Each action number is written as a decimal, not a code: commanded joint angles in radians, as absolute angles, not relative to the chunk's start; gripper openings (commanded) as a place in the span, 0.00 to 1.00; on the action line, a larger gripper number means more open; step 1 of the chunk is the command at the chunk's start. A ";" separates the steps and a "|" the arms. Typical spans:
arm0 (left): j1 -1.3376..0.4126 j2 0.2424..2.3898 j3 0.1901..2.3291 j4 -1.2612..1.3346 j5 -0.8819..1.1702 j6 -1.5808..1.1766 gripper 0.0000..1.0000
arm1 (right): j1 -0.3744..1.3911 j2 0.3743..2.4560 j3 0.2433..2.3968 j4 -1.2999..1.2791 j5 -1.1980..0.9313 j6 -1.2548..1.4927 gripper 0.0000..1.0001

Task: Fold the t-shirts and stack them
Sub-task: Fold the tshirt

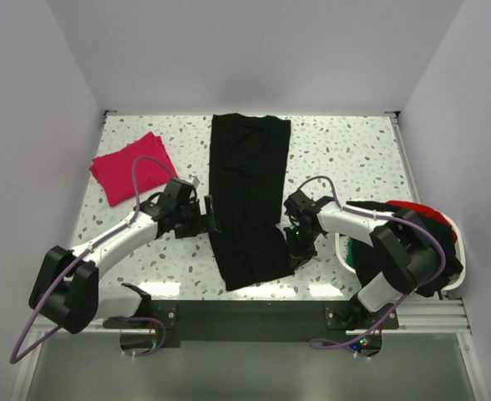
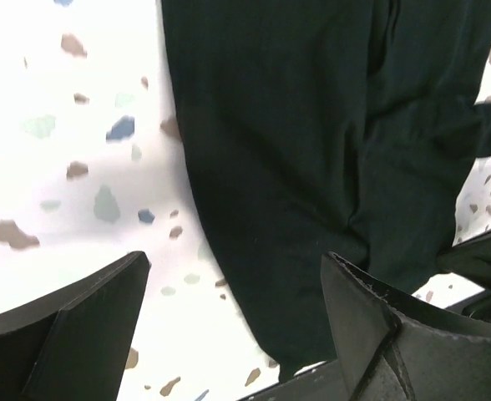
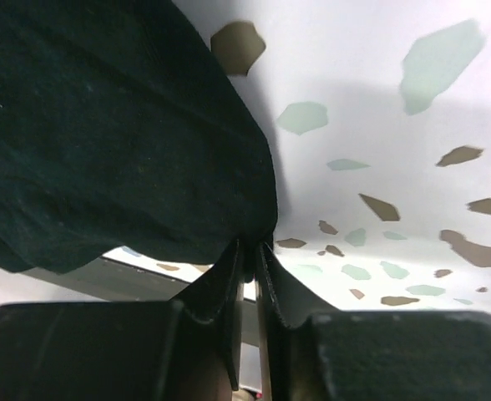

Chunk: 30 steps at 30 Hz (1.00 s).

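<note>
- The long black cloth t-shirt (image 1: 247, 200) is lying as a strip at the centre of the speckled white desk (image 1: 346, 150).
- The right claw (image 3: 250, 251) is pinching its near right edge.
- The left claw (image 2: 235, 261) is standing released just beside its left edge.
- The magenta-pink folded cloth t-shirt (image 1: 133, 167) is lying far left.

One black shirt (image 1: 247, 196) and one pink shirt (image 1: 133, 167) on the desk, one basket (image 1: 342, 251).
</note>
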State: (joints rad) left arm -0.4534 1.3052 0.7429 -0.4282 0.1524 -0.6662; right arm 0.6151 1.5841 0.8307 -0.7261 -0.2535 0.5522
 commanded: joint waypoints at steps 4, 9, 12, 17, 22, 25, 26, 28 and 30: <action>-0.512 1.190 0.637 -0.479 0.176 -0.765 0.87 | 0.621 1.551 0.758 -0.695 -0.339 0.591 0.02; -0.578 1.134 0.569 -0.488 0.187 -0.834 0.83 | 0.643 1.519 0.723 -0.690 -0.379 0.633 0.00; -0.609 1.112 0.534 -0.502 0.186 -0.867 0.77 | 0.670 1.522 0.713 -0.684 -0.399 0.649 0.00; -0.627 1.131 0.517 -0.509 0.227 -0.859 0.72 | 0.730 1.526 0.706 -0.658 -0.410 0.690 0.00; -0.640 1.131 0.486 -0.488 0.288 -0.854 0.67 | 0.750 1.536 0.707 -0.660 -0.403 0.696 0.00; -0.640 1.134 0.477 -0.495 0.321 -0.853 0.58 | 0.761 1.537 0.696 -0.652 -0.408 0.706 0.00; -0.640 1.135 0.476 -0.499 0.328 -0.853 0.57 | 0.762 1.539 0.695 -0.650 -0.410 0.706 0.00; -0.643 1.138 0.472 -0.505 0.360 -0.853 0.53 | 0.767 1.540 0.693 -0.647 -0.411 0.709 0.00; -0.653 1.141 0.471 -0.506 0.385 -0.860 0.52 | 0.769 1.542 0.692 -0.644 -0.411 0.712 0.00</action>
State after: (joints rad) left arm -0.6376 1.1362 0.4778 -0.5053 0.3061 -0.8471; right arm 0.7586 1.5360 0.7109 -0.6613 -0.4122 0.6930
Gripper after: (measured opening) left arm 0.524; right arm 0.028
